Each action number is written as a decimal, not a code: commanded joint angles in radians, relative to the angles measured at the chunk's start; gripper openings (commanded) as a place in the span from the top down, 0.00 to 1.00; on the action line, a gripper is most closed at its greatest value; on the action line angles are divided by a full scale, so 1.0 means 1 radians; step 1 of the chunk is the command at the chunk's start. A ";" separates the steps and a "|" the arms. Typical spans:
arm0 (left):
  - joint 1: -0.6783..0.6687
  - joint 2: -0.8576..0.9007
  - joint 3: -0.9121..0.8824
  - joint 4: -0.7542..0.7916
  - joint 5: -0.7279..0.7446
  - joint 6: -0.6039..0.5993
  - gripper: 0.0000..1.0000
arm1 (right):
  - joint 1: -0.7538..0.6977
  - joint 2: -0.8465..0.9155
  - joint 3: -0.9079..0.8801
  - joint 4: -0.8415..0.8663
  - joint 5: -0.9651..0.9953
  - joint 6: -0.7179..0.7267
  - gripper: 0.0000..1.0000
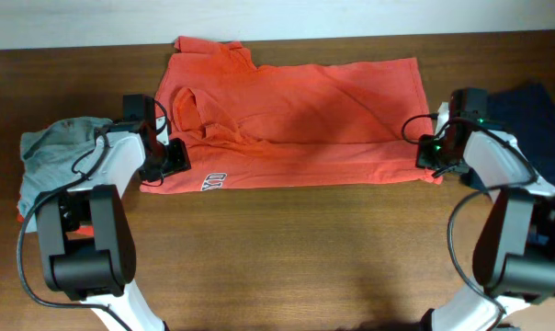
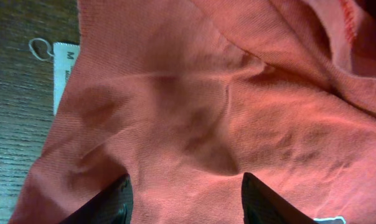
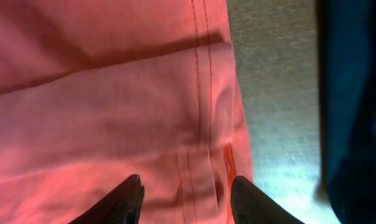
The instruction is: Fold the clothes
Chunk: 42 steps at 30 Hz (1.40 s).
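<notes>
An orange-red T-shirt (image 1: 296,119) lies spread across the far half of the table, folded lengthwise, with white-and-navy lettering (image 1: 213,181) showing at its front left corner. My left gripper (image 1: 172,158) is low over the shirt's left end. In the left wrist view its jaws stand apart (image 2: 185,202), with wrinkled orange cloth (image 2: 194,112) between and under them. My right gripper (image 1: 428,153) sits at the shirt's right hem. Its jaws (image 3: 185,199) are also apart, straddling the stitched hem (image 3: 203,124).
A light grey shirt (image 1: 57,152) is bunched at the left edge beside my left arm. A navy shirt (image 1: 535,115) lies at the right behind my right arm and is dark in the right wrist view (image 3: 356,93). A white neck label (image 2: 63,68) pokes out onto the wood.
</notes>
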 commanded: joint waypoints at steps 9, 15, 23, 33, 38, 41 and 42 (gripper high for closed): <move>0.000 0.010 -0.003 0.004 -0.008 0.020 0.44 | 0.005 0.062 0.000 0.111 0.013 -0.007 0.51; 0.000 0.010 -0.003 0.004 -0.008 0.020 0.44 | 0.005 0.083 0.000 0.106 0.013 -0.006 0.54; 0.000 0.010 -0.003 0.007 -0.008 0.020 0.44 | 0.004 0.097 0.003 0.112 0.066 -0.006 0.53; 0.000 0.010 -0.003 0.014 -0.008 0.020 0.44 | 0.003 0.097 0.010 0.120 0.060 -0.006 0.53; 0.000 0.010 -0.003 0.026 -0.008 0.020 0.44 | 0.003 0.097 0.010 0.121 0.034 -0.006 0.69; 0.000 0.010 -0.003 0.026 -0.008 0.020 0.44 | 0.004 0.097 0.010 0.121 0.031 -0.006 0.89; 0.000 0.010 -0.003 0.026 -0.008 0.020 0.44 | 0.004 0.097 0.010 0.121 0.031 -0.006 0.93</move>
